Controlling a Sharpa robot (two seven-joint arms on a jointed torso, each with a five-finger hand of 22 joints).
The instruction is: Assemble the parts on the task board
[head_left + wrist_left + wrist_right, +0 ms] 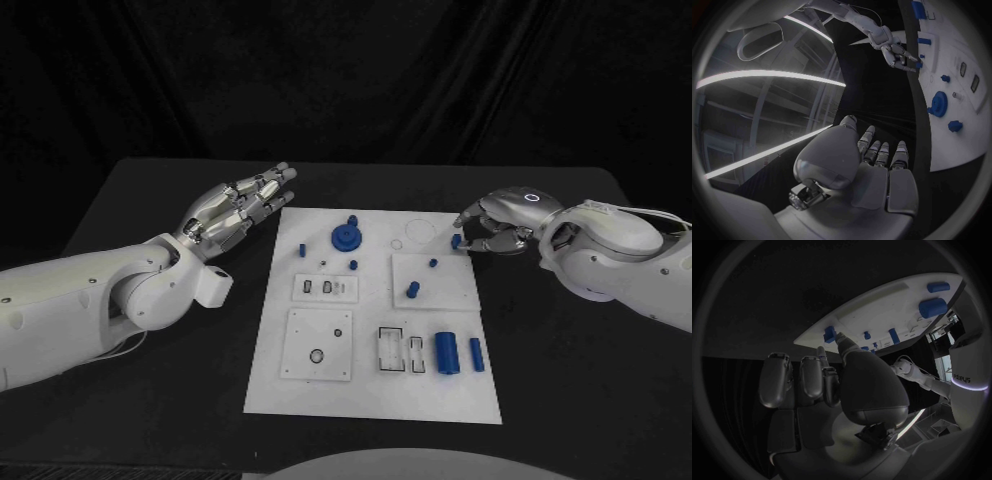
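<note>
The white task board (372, 395) lies in the middle of the black table. On it are a round blue gear-like part (346, 238) at the far end, small blue pegs (413, 290) on a raised square plate, and two blue cylinders (447, 352) near the front right. My right hand (490, 225) hovers at the board's far right edge. Its thumb is at a small blue part (456, 241) (829, 333); a fingertip is still short of it. My left hand (238, 210) floats beside the board's far left corner, fingers stretched out and holding nothing.
One more square plate (319, 344) and narrow slots (389, 348) sit on the board's near half. Bare black table (130, 420) surrounds the board (967, 150), and a black curtain closes off the back.
</note>
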